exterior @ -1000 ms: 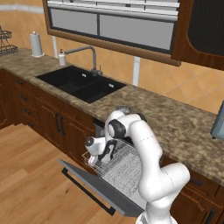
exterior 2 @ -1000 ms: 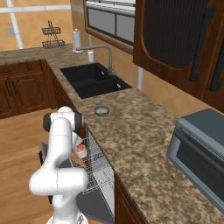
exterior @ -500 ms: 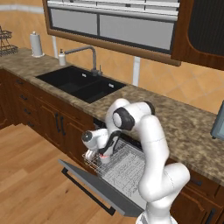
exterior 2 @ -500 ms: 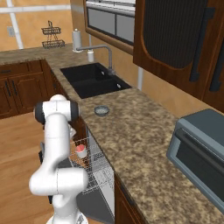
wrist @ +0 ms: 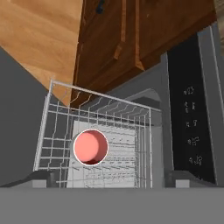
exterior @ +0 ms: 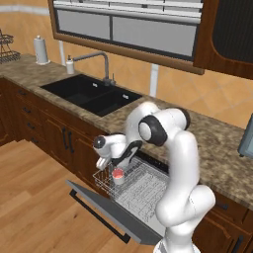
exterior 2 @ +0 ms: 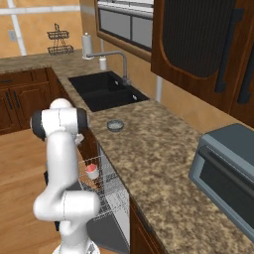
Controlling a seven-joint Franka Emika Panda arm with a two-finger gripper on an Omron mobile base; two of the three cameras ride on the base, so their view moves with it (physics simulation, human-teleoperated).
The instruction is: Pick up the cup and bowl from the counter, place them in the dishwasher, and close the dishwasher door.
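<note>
Door (exterior: 106, 213): you see it only partly lowered, its handle edge towards open floor.
Rack (wrist: 46, 127): pulled out over the door, wire walls around the cup.
Cup (wrist: 90, 147): upright near the rack's left wall, mouth up, axis vertical.
Jaws (exterior: 114, 167): just above the cup; you cannot tell their state.
Bowl (exterior 2: 115, 125): on the bench (exterior 2: 149, 149), beside the sink (exterior 2: 101, 90), rim up.

Even, soft light with no clear source and no glare; colours stay flat. Faint shading darkens the sink (exterior: 94, 96) basin and the cabinet fronts. All three views look slightly soft and low in detail, the rack (wrist: 100, 140) wires jagged.
</note>
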